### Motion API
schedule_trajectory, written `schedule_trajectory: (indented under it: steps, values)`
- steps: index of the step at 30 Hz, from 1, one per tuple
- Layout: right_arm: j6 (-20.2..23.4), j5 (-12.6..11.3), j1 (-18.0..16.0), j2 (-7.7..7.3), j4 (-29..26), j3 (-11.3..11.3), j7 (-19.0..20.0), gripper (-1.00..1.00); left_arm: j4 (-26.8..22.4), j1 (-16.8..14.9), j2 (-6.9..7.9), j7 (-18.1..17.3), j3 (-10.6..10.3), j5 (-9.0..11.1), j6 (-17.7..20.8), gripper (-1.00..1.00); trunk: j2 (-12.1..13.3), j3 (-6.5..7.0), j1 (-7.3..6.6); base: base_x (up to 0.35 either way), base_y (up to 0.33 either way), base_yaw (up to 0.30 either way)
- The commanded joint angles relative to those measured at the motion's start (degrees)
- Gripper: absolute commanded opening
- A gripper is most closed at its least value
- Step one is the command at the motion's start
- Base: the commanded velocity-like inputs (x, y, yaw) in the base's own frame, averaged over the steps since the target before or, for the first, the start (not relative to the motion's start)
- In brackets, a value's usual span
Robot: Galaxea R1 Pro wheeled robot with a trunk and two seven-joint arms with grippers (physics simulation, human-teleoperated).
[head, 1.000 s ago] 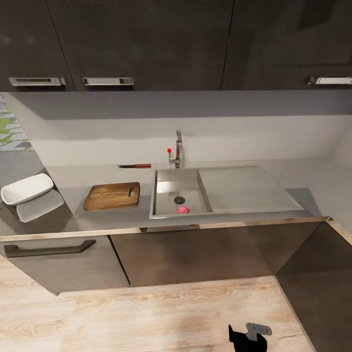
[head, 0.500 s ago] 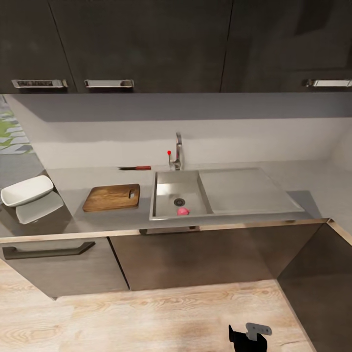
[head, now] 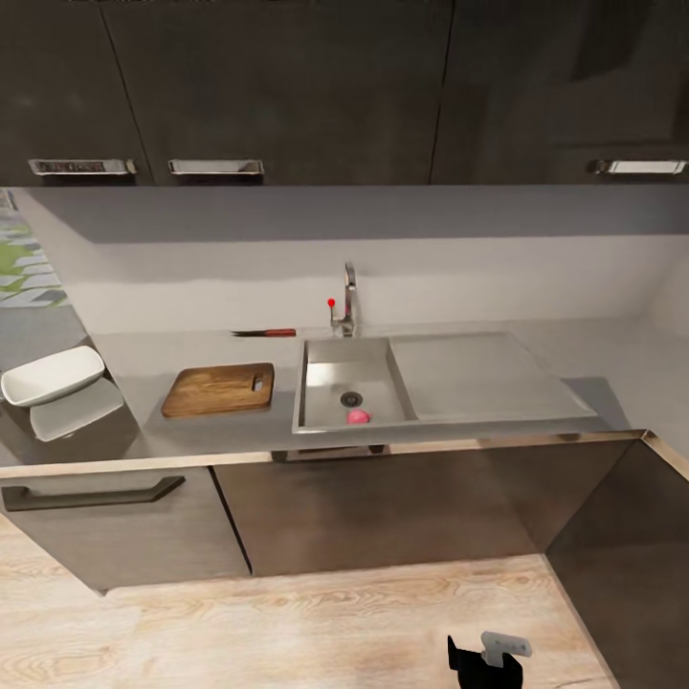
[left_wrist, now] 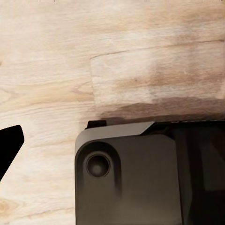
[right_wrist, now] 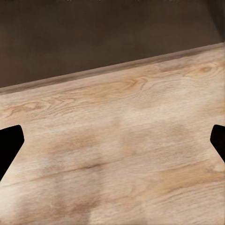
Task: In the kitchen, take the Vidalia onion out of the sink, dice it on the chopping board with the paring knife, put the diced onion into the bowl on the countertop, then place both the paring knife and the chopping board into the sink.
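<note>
The robot is on its approach to the matte grey sink point(head: 356, 381), where the small pink onion point(head: 359, 416) lies at six o'clock of the round drain; next, I judge, it must close in and reach down. The right tool point(right_wrist: 112, 140) hangs with fingertips wide apart over pale wooden floor point(right_wrist: 122, 154); the left tool's point(left_wrist: 7, 147) state I cannot tell. The brown wooden chopping board point(head: 219, 388) lies at nine o'clock of the basin on the smooth counter point(head: 612, 368).

**Three views, one shared floor**

The head camera stands back from the countertop point(head: 402, 445), looking forward and down across the sink point(head: 450, 378) to the upper cabinets. Both wrist cameras point downward, close over the pale wooden floor point(right_wrist: 122, 154), also seen below the cabinets in the head view; the left wrist also frames the robot's dark base point(left_wrist: 150, 178).
</note>
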Motion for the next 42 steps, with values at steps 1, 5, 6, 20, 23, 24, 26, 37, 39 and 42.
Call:
schedule_trajectory:
  steps: [1, 5, 6, 20, 23, 24, 26, 37, 39, 42]
  values:
    - [-0.2, 0.6, 0.0, 0.00, 0.1, -0.3, -0.2, 1.00, -0.1, 0.0, 0.03, 0.4, -0.4, 0.0, -0.1, 1.00, -0.5, -0.15, 0.24, 0.000, 0.000, 0.000]
    - [-0.2, 0.6, 0.0, 0.00, 0.1, -0.3, -0.2, 1.00, -0.1, 0.0, 0.03, 0.4, -0.4, 0.0, -0.1, 1.00, -2.1, -0.51, 1.11, 0.000, 0.000, 0.000]
    - [-0.2, 0.6, 0.0, 0.00, 0.1, -0.3, -0.2, 1.00, 0.0, 0.0, 0.03, 0.4, -0.4, 0.0, -0.1, 1.00, -2.5, -0.60, 1.33, 0.000, 0.000, 0.000]
    - [-0.2, 0.6, 0.0, 0.00, 0.1, -0.3, -0.3, 1.00, 0.0, 0.0, 0.03, 0.4, -0.5, 0.0, -0.1, 1.00, -6.1, -0.96, 3.31, 0.000, 0.000, 0.000]
    - [-0.2, 0.6, -0.1, 0.00, 0.1, -0.3, -0.3, 1.00, 0.0, 0.0, 0.03, 0.4, -0.5, 0.0, -0.1, 1.00, -6.1, -0.69, 3.31, 0.000, 0.000, 0.000]
    - [-0.2, 0.6, -0.1, 0.00, 0.1, -0.3, -0.3, 1.00, 0.0, 0.0, 0.03, 0.4, -0.5, 0.0, -0.1, 1.00, -6.1, -0.60, 3.31, 0.000, 0.000, 0.000]
    - [-0.2, 0.6, 0.0, 0.00, 0.1, -0.3, -0.3, 1.00, 0.0, 0.0, 0.03, 0.4, -0.5, 0.0, -0.1, 1.00, -6.1, -0.42, 3.31, 0.000, 0.000, 0.000]
    - [-0.2, 0.6, 0.0, 0.00, 0.1, -0.3, -0.3, 1.00, 0.0, 0.0, 0.03, 0.4, -0.5, 0.0, -0.1, 1.00, -6.1, 0.57, 3.31, 0.000, 0.000, 0.000]
    - [-0.2, 0.6, -0.1, 0.00, 0.1, -0.3, -0.3, 1.00, 0.0, 0.0, 0.03, 0.4, -0.5, 0.0, -0.1, 1.00, -6.1, 0.75, 3.31, 0.000, 0.000, 0.000]
    - [-0.2, 0.6, 0.0, 0.00, 0.1, -0.3, -0.3, 1.00, 0.0, 0.0, 0.03, 0.4, -0.5, 0.0, -0.1, 1.00, -6.1, 1.02, 3.31, 0.000, 0.000, 0.000]
